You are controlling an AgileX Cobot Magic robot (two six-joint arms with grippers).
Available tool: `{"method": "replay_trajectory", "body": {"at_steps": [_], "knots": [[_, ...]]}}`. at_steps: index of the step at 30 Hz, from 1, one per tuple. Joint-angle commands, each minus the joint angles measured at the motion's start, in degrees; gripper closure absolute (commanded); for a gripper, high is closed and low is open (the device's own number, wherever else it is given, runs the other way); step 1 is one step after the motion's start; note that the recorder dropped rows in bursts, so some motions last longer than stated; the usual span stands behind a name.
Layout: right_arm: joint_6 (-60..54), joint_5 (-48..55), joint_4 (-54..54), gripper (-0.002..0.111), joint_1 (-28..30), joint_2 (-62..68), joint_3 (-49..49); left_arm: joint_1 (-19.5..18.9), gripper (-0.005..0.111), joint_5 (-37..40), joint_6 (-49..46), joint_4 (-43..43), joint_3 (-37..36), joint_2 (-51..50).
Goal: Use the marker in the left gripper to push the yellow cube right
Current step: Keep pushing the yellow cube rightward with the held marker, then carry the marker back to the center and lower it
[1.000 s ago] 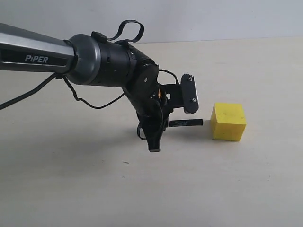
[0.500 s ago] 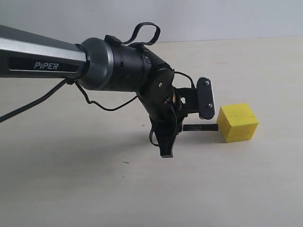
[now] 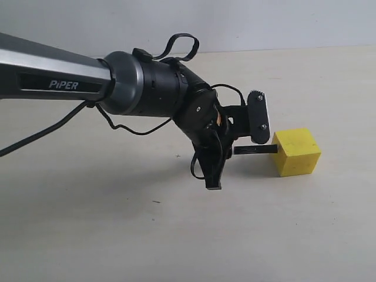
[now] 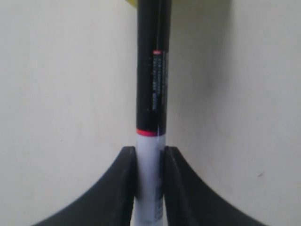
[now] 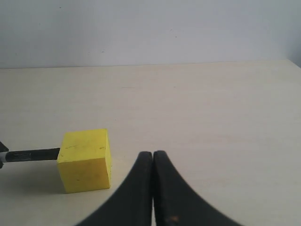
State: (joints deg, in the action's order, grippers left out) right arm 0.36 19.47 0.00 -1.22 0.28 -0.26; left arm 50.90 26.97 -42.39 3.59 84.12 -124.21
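On the pale surface [image 3: 117,235], right of centre in the exterior view: one yellow cube [image 3: 298,151], resting flat, one corner turned towards the camera.

Against the cube's left face: the marker [image 3: 255,150], lying level, with its black end touching the cube. The right wrist view shows the same contact, marker [image 5: 30,155] meeting the side of the cube [image 5: 85,160].

Around the marker's white barrel: the left end effector [image 4: 149,162], its two black fingers [image 4: 126,165] pinching the barrel from both sides. The black part of the marker [image 4: 151,84] runs out ahead to a sliver of yellow cube [image 4: 132,2] at the frame edge. In the exterior view the left end effector [image 3: 237,158] sits just left of the cube, one end of its wide body raised, the other pointing down at the surface.

Behind it: black and grey arm [image 3: 141,82], reaching in from the left, with a looped black cable [image 3: 176,41] on top.

Well away from the cube, high over the surface: the right end effector [image 5: 153,154], fingers pressed together with nothing between them.
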Motion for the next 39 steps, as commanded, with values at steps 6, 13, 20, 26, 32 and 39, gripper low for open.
{"method": "replay_trajectory", "body": {"at_steps": [6, 13, 20, 26, 32, 39], "knots": [[-0.36, -0.8, 0.0, 0.108, 0.36, -0.28, 0.26, -0.44, 0.107, 4.67, 7.63, 0.62, 0.21, 1.26], [-0.36, -0.58, 0.0, 0.108, 0.36, -0.28, 0.26, -4.71, 0.107, 9.85, 55.25, 1.03, 0.21, 8.37], [-0.36, -0.58, 0.0, 0.108, 0.36, -0.28, 0.26, -6.85, 0.107, 20.99, 73.23, 1.14, 0.21, 8.89], [-0.36, -0.58, 0.0, 0.108, 0.36, -0.28, 0.26, -8.56, 0.107, 19.24, 80.65, 1.42, 0.21, 8.07], [-0.36, -0.58, 0.0, 0.108, 0.36, -0.28, 0.26, -9.14, 0.107, 18.04, 84.99, 0.22, 0.21, 3.96], [-0.36, -0.58, 0.0, 0.108, 0.36, -0.28, 0.26, -9.14, 0.107, 14.99, 85.06, -3.14, 0.21, 0.4]]}}
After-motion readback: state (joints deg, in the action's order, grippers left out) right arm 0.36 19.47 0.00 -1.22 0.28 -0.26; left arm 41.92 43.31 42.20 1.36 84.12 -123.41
